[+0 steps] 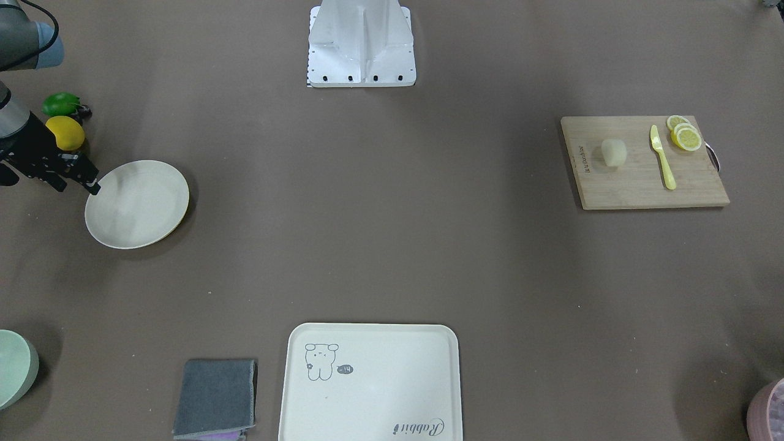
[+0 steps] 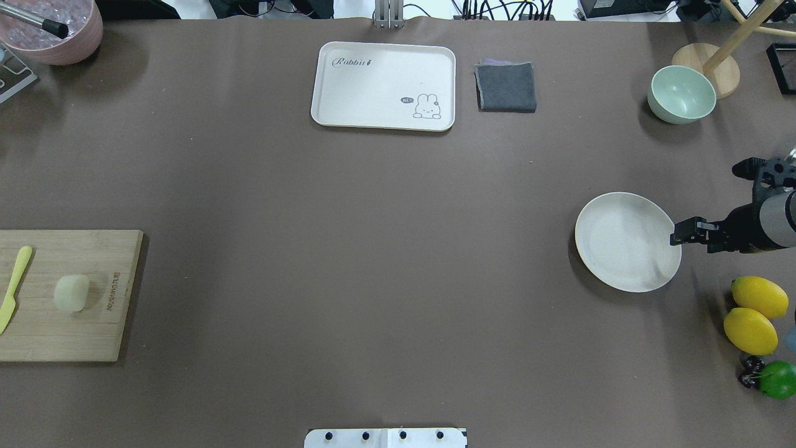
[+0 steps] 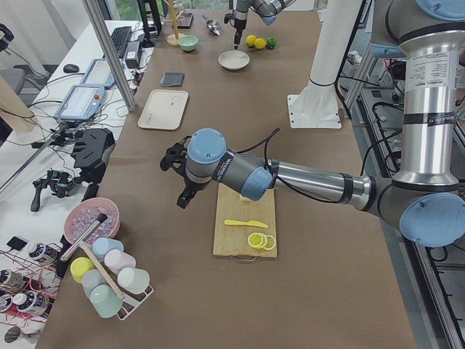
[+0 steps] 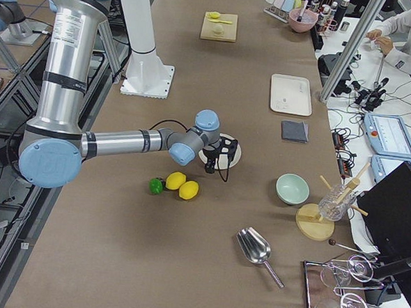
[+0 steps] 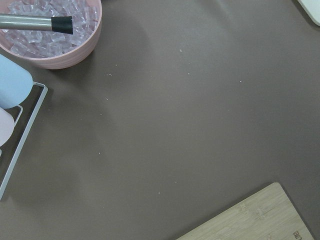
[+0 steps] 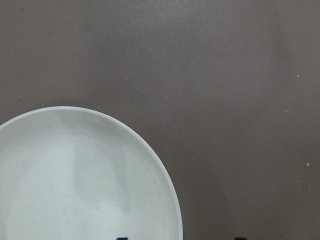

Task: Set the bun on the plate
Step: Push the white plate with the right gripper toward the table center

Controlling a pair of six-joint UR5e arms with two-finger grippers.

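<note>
The bun [image 1: 614,152] is seen on the wooden board [image 1: 643,187], well apart from the plate [image 1: 138,205]. The right gripper [image 1: 93,185] is held open at the plate's rim. For the left gripper [image 3: 185,198], whether it is open or closed cannot be told.

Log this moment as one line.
bun: on board | plate: empty | right gripper: open at plate rim | left gripper: near board, open or closed unclear

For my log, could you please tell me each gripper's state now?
Left gripper: holding nothing; whether open or closed cannot be told.
Right gripper: open, holding nothing, at the plate rim.
</note>
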